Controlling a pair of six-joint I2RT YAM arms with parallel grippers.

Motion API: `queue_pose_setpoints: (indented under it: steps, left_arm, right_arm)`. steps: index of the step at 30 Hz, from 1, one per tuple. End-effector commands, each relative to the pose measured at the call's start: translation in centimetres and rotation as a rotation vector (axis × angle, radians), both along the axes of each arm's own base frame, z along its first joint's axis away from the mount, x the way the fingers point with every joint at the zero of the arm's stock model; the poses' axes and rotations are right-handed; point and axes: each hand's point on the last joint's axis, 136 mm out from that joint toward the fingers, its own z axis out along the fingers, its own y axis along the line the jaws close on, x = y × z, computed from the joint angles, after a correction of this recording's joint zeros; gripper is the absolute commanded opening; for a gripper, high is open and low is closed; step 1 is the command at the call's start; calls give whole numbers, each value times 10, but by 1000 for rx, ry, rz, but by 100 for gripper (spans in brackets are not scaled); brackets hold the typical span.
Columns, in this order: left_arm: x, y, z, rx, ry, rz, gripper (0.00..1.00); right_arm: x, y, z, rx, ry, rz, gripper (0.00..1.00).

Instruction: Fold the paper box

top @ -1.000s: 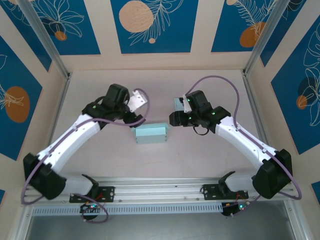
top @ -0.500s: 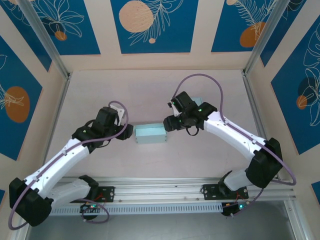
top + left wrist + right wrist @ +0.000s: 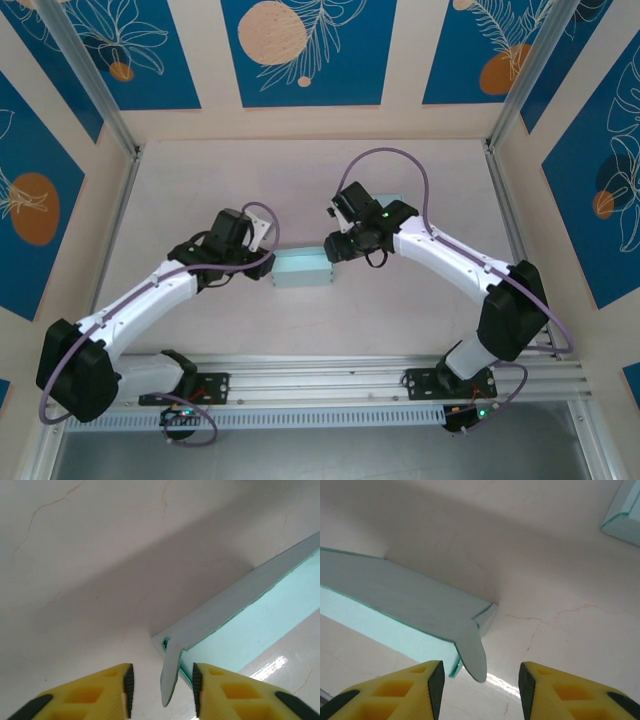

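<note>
You are working over a pale table (image 3: pixel 300 180), and both arms are reaching inward across it so that the paper box (image 3: pixel 301 268) is lying directly between the two grippers. The box is a long, light teal shape resting flat on the table. One short end is facing the left gripper (image 3: pixel 262 262) and the other is facing the right gripper (image 3: pixel 333 250), with each gripper sitting just beside its end. In the left wrist view, the left gripper (image 3: pixel 162 680) is holding its yellow fingers (image 3: pixel 105 690) apart and gripping nothing. The box (image 3: pixel 250 610) is stretching away from them toward the upper right. A narrow end flap (image 3: pixel 170 675) is hanging down into the gap between the fingers, closer to the finger on the box's side, and you cannot tell whether it is touching that finger. In the right wrist view, the right gripper (image 3: pixel 481 675) is also spread wide and empty. The box (image 3: pixel 400 600) is running off to the upper left of its fingers (image 3: pixel 415 690), and a rounded end flap (image 3: pixel 472 652) is pointing down into the open gap without touching either finger. Farther ahead of that gripper, well apart from the box, the corner of a second teal piece (image 3: pixel 625 515) is showing at the frame edge.
</note>
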Motion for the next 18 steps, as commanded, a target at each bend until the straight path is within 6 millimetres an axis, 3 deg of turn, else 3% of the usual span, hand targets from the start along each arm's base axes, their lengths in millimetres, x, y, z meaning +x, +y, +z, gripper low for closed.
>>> queue_pose_setpoints:
  steps: [1, 5, 8, 18]
  left_arm:
    - [9, -5, 13, -35, -15, 5, 23]
    - [10, -5, 11, -35, 10, 27, 8]
    - [10, -8, 11, -53, 32, 35, 4]
    - [8, -13, 11, -120, 88, 95, 0]
  right_arm:
    - [4, 13, 11, 44, -7, 27, 41]
    - [3, 16, 12, 59, 6, 15, 32]
    - [0, 18, 11, 74, 22, 6, 21]
    - [-2, 21, 5, 101, 63, -65, 21]
